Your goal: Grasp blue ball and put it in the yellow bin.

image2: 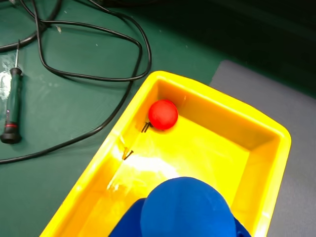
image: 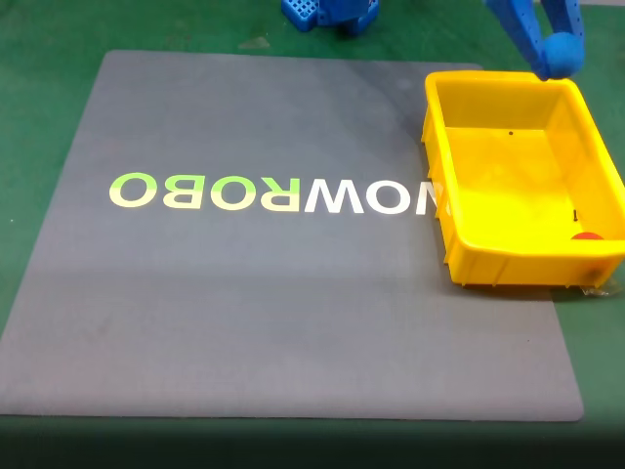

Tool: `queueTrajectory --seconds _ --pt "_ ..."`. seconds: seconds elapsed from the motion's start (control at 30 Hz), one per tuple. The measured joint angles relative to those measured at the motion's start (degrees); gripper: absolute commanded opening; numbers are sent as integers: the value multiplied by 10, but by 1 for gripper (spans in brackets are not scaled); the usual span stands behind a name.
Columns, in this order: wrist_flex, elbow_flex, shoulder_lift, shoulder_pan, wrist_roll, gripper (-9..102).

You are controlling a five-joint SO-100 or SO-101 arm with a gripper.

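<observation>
In the fixed view we find the hand (image: 559,54) at the top right, its blue fingers (image: 516,27) closed on the ball (image: 563,53). The ball is held over the far rim of the bin (image: 508,269), clear of the bin's floor.

In the wrist view the ball (image2: 187,207) sits at the bottom edge, with blue finger parts showing on either side beneath it. Behind it we see the bin (image2: 276,163) open, its inner floor bright and glossy. A red ball (image2: 163,114) lies in the bin's far corner, touching or just beside the wall. In the fixed view the same red ball (image: 587,235) shows low against the near right wall.

The bin stands on the right edge of a grey mat (image: 273,322) printed with pale lettering; the mat lies on a green bench (image: 39,117). In the wrist view we note a black cable (image2: 94,74) looping across the bench beside the bin, and a screwdriver (image2: 12,111) lying well apart at the left.
</observation>
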Motion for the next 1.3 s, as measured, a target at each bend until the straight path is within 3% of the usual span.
queueTrajectory --seconds 0.17,0.7,1.1,1.3 --pt "2 1 0 7 11 37" --pt "4 68 75 39 4 34" --pt "22 488 478 217 -84 2" --pt "59 713 674 316 -113 0"
